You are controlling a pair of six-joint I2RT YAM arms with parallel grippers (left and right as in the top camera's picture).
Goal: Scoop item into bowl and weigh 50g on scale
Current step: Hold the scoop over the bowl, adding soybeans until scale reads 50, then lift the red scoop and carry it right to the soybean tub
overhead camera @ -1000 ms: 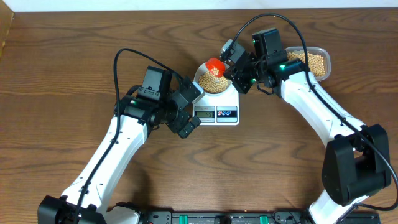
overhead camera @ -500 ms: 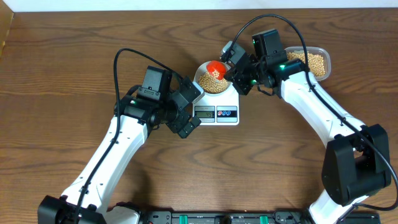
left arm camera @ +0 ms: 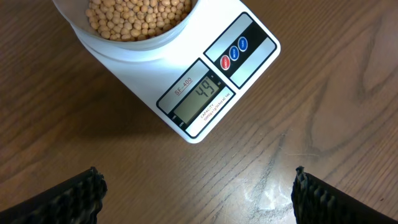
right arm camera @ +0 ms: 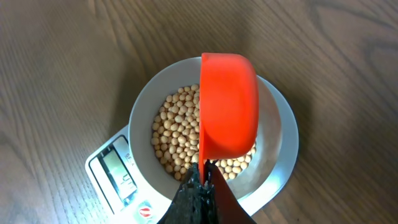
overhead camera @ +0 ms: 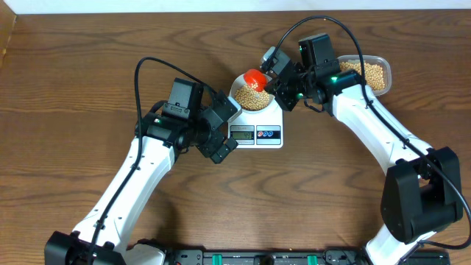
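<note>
Cataloguing from above, we note a dark wood-grain bench [overhead camera: 73, 88] with a pale wall strip [overhead camera: 221, 6] along its far edge. The white scale [overhead camera: 257, 134] stands mid-bench and carries the bowl [overhead camera: 237, 86], which holds the tan beans [overhead camera: 254, 101]. The right jaws, pressed together, pinch a red scoop [right arm camera: 229, 102] tipped over the bowl. The left jaws are spread wide, empty, near the scale's display [left arm camera: 198, 99]. A clear tub [overhead camera: 384, 70] of beans sits far right.
</note>
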